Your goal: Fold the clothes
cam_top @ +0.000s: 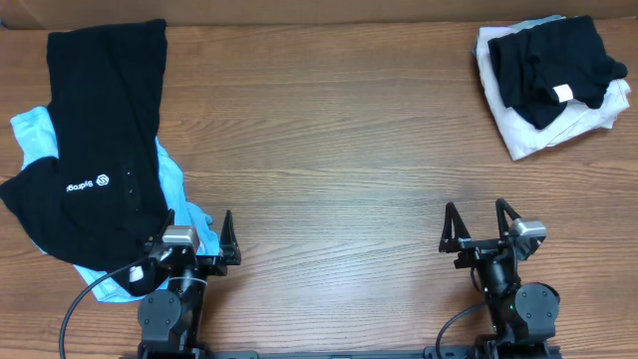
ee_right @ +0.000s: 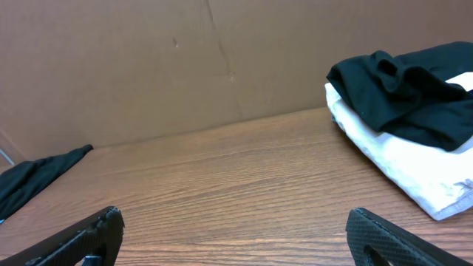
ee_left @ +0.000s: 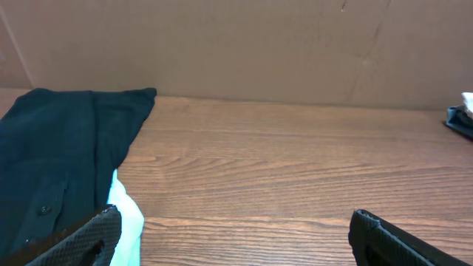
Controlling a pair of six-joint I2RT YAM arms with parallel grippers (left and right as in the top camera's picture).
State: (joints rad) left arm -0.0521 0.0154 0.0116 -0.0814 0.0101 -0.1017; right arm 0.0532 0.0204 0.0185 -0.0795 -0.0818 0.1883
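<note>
Black shirt (cam_top: 105,130): unfolded, left end of bench (cam_top: 329,150), lying over light blue garment (cam_top: 35,135). Long axis runs from near edge to far edge.
Left hand (cam_top: 202,234): fingers spread, empty, just beside shirt's near hem. Shirt lies ahead and to its left.
Right hand (cam_top: 477,227): fingers spread, empty, well apart from shirt.
Folded pile (cam_top: 553,70): far right corner.
Left arm judged nearer for first grasp.

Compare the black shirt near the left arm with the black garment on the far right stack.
The black shirt lies spread out long and unfolded; the black garment is bunched into a compact bundle. The black shirt shows a white logo; the black garment shows a white tag. One covers a light blue cloth, the other a white cloth. Both are black.
</note>
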